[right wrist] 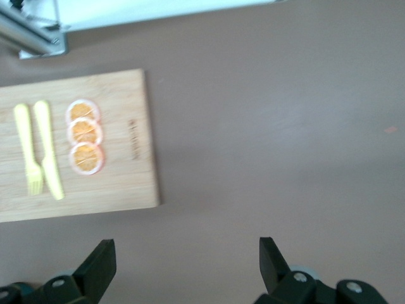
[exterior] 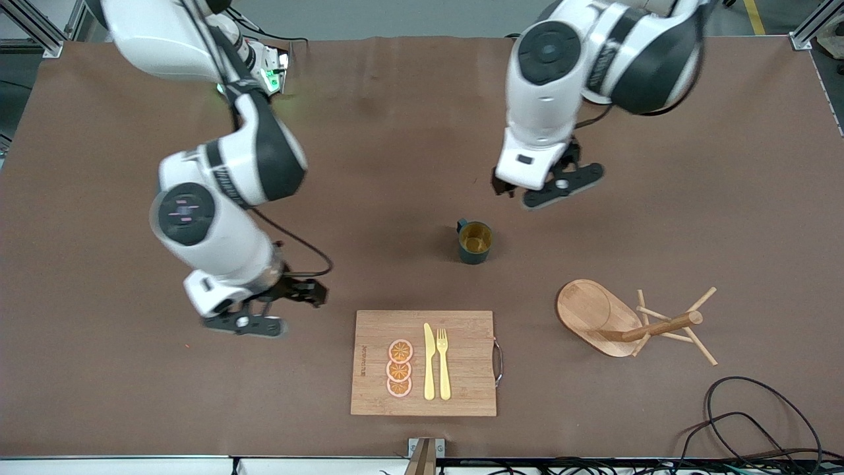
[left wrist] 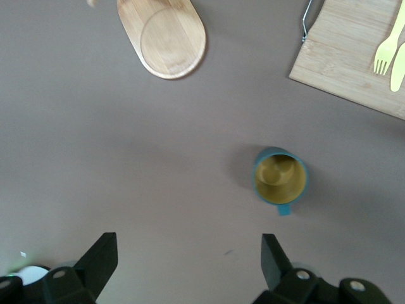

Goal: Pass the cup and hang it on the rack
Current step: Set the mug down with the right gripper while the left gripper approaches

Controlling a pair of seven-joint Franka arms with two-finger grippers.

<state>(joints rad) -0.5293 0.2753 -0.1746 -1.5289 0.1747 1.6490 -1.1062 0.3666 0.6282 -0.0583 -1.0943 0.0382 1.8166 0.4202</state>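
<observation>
The cup (exterior: 475, 241) is left upright on the worktop (exterior: 395, 132), unhung from the rack (exterior: 633, 321), with left pincer (exterior: 550, 187) and right pincer (exterior: 264, 316) spread wide and empty.

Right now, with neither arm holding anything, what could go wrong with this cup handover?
1. The rack stands upright with its pegs raised above the table, so hanging the cup would likely fail unless its handle is lined up with a peg.
2. The cup stands upright on the table with both open grippers away from it, the left gripper above bare table, so a careless approach could knock it over.
3. The right gripper hovers beside the cutting board, which it might clip.
</observation>
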